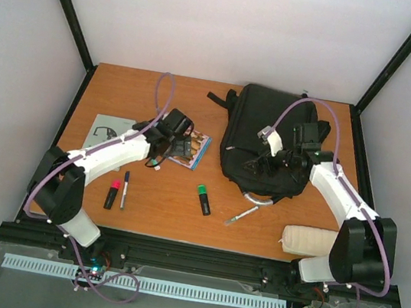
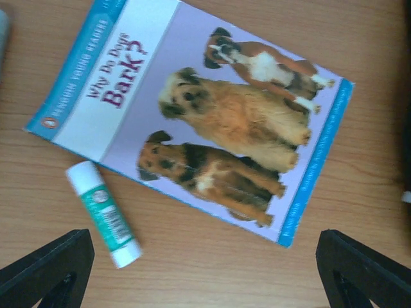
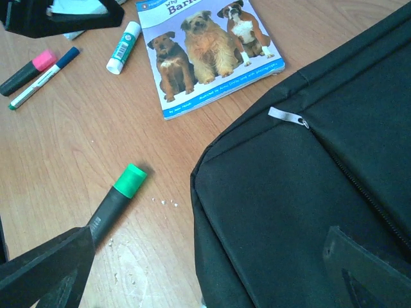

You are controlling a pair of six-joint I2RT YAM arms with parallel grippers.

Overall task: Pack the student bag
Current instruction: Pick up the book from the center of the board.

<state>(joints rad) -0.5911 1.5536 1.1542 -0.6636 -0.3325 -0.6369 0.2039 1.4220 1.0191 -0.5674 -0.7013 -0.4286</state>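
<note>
Right gripper: my jaws stand wide, nothing between them. The black backpack lies directly under them and fills my wrist view from centre out to 3 and 5 o'clock. A green-capped highlighter lies on the wood at 8 o'clock, apart from the bag.

Left gripper: jaws also wide and empty, over the "Why Do Dogs Bark?" book, with a glue stick at 8 o'clock. From above, the backpack lies at 3 o'clock of these jaws, well apart.
</note>
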